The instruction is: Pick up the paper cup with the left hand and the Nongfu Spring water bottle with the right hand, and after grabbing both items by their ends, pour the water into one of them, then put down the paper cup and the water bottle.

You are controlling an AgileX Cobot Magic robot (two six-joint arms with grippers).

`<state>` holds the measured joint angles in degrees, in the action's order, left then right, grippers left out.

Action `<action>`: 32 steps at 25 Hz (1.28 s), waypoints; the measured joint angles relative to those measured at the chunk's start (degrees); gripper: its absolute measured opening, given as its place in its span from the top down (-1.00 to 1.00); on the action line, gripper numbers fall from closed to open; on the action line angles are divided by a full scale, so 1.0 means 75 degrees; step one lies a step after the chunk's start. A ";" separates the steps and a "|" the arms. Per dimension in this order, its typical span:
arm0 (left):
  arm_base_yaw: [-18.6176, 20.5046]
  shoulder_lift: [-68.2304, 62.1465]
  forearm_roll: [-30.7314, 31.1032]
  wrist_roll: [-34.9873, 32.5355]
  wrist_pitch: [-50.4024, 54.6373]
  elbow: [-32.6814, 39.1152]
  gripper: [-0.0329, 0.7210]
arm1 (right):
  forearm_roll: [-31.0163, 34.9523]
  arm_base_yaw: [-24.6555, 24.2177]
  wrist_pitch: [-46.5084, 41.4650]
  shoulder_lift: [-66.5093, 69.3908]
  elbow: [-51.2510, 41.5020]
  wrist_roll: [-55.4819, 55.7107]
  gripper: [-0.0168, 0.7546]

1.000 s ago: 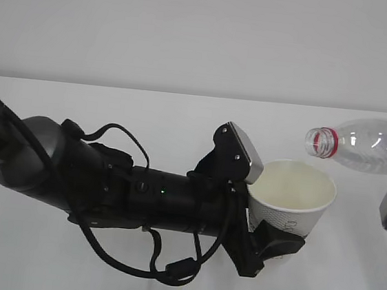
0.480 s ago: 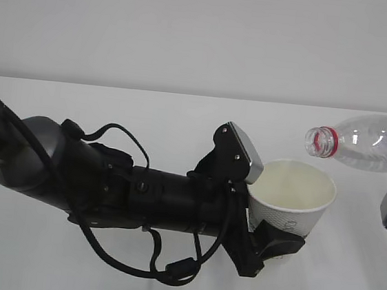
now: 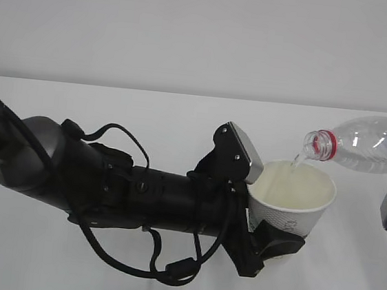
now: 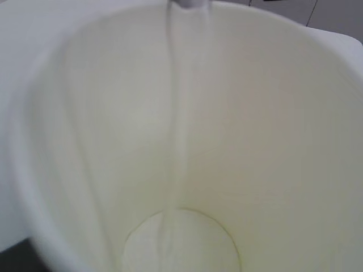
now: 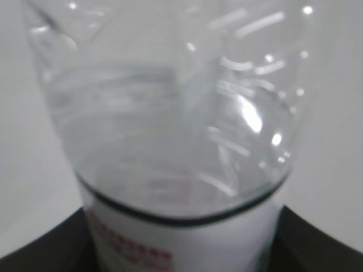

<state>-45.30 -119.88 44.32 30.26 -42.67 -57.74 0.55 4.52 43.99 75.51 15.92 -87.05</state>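
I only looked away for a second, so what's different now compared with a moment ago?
The water bottle has tipped its mouth slightly lower, and a thin stream of water now runs into the paper cup. Nothing was grabbed or released. The left hand holds the cup in the same spot as before.

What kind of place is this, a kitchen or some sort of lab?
Probably a robot test lab: a bare white table against a blank wall, and two black arms pouring from a water bottle into a paper cup.
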 joint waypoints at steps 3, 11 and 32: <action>0.0000 0.0000 0.0000 0.0000 0.0000 0.0000 -0.50 | 0.0000 0.0000 0.0014 0.0000 0.0000 0.0000 -0.17; 0.0000 0.0000 0.0000 0.0000 0.0000 0.0000 -0.50 | 0.0000 0.0000 0.0014 0.0000 0.0000 0.0000 -0.17; 0.0000 0.0000 0.0000 0.0000 0.0012 0.0000 -0.50 | 0.0000 0.0000 0.0030 0.0000 0.0000 0.0000 -0.17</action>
<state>-45.30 -119.88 44.32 30.26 -42.58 -57.74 0.55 4.52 44.21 75.51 15.92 -87.05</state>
